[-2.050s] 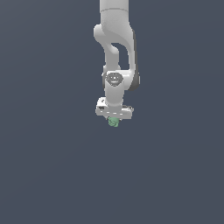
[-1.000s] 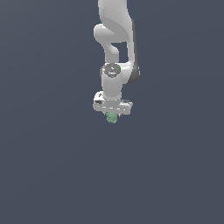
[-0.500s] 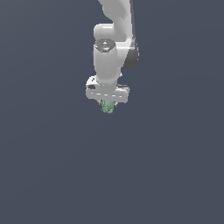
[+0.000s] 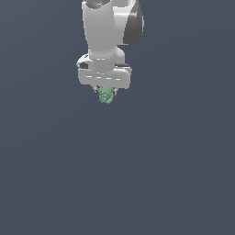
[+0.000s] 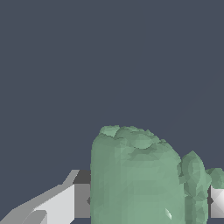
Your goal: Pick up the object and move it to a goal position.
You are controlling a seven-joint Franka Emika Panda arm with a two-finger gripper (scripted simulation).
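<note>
Aloft, white gripper (image 4: 106,92) clamped on lumpy pale green object (image 4: 106,95), fingers (image 5: 65,203) pressing its sides; plain dark backdrop

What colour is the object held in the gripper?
Pale green object, bumpy all over; clearest in the wrist view.

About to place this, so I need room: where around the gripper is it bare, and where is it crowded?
Everything below and to both sides of the gripper in the exterior view shows only plain dark surface. The one crowded spot is at the fingers, clamped on the green object, with the arm above.
</note>
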